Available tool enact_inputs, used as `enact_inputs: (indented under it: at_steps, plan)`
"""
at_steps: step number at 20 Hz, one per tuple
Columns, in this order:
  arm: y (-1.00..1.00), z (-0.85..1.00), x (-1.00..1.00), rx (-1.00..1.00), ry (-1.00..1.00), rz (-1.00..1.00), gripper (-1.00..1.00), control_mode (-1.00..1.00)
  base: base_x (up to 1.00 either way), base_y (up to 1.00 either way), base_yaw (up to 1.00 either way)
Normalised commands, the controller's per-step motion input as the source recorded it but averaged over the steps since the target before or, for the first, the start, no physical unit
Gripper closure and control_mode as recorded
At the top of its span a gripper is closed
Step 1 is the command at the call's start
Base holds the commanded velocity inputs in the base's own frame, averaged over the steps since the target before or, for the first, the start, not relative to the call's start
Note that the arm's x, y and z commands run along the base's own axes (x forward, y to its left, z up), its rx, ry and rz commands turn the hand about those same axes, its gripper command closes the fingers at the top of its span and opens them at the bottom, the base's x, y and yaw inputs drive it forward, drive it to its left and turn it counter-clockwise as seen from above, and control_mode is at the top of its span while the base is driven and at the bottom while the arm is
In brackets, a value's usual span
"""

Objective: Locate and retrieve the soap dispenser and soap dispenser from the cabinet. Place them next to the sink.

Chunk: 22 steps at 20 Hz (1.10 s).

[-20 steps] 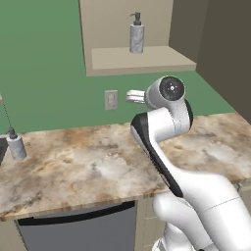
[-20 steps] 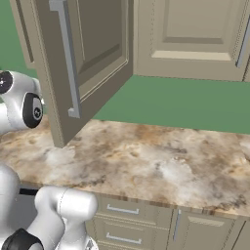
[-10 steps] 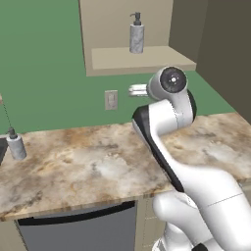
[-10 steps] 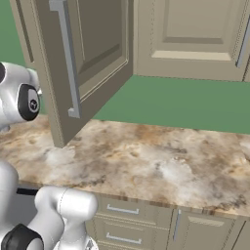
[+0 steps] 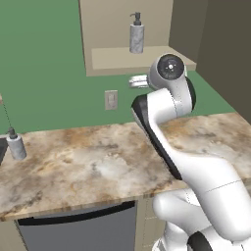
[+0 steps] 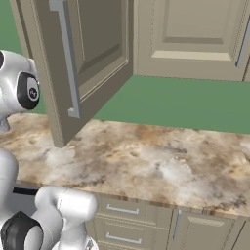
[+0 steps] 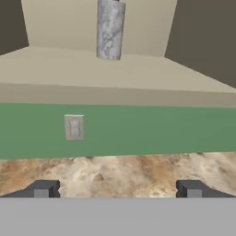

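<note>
Tool (image 7: 117, 189) first: its two tips stand wide apart with nothing between them, aimed over the worktop (image 5: 98, 166) toward the wall, below the level of the cabinet (image 5: 147, 59) shelf. From this height a straight push forward would run it into the shelf's front edge or under the board, so it has to rise before it goes in. One dispenser (image 5: 137, 33) stands upright on the shelf, toward the back, well apart from the tool; a grip that lands on the pump head, or a tip that clips the body on the way in, would likely knock it over. The open door (image 6: 83, 63) hangs close by on the arm's right and could catch the elbow. The other dispenser (image 5: 16, 145) already stands on the worktop, far left.
</note>
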Motion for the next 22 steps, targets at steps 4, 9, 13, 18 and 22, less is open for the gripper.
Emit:
enact_inputs:
  at_steps: [4, 9, 13, 18, 22]
  plan:
    - [0.01, 0.10, 0.24, 0.00, 0.03, 0.00, -1.00, -1.00, 0.00, 0.00, 0.00]
    - [-0.05, 0.32, 0.31, 0.07, 0.01, 0.01, -1.00, -1.00, 0.00, 0.00, 0.00]
    - [-0.05, 0.17, 0.46, 0.06, 0.00, 0.01, -1.00, -1.00, 0.00, 0.00, 0.00]
    - [-0.03, 0.15, 0.41, 0.00, 0.00, 0.00, -1.00, -1.00, 0.00, 0.00, 0.00]
    - [-0.07, 0.15, 0.42, 0.00, 0.01, 0.00, -1.00, -1.00, 0.00, 0.00, 0.00]
